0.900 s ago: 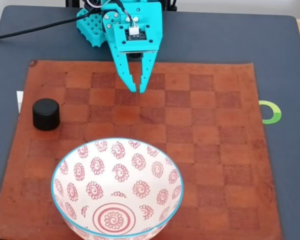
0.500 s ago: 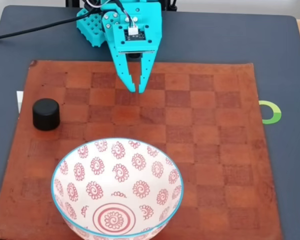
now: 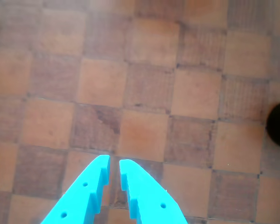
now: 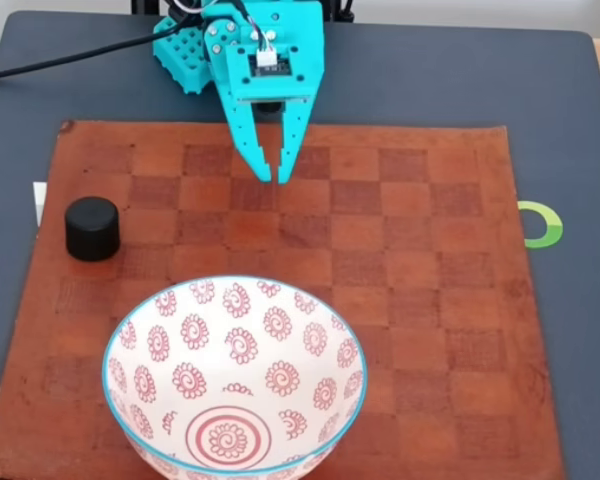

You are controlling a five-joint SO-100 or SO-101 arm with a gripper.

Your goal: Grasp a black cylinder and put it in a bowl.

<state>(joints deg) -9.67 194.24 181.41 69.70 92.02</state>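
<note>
In the fixed view the turquoise gripper [image 4: 274, 180] hangs over the far rows of the brown checkered mat [image 4: 430, 300], its fingers pressed nearly together with only a slit between the tips and nothing pinched. The black cylinder [image 4: 91, 228] stands upright near the mat's left edge, well apart from the gripper, with bare squares between them. The bowl [image 4: 235, 375] sits at the mat's near edge, just right of and nearer than the cylinder, and in the wrist view the cylinder [image 3: 279, 124] shows at the right edge.

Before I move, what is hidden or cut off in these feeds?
- Black cylinder: cut by the wrist view's right edge, blurred.
- Bowl: base cut by the fixed view's bottom edge.
- End effector: its body lies below the wrist view's bottom edge.
- Arm base: cut by the fixed view's top edge.
</note>
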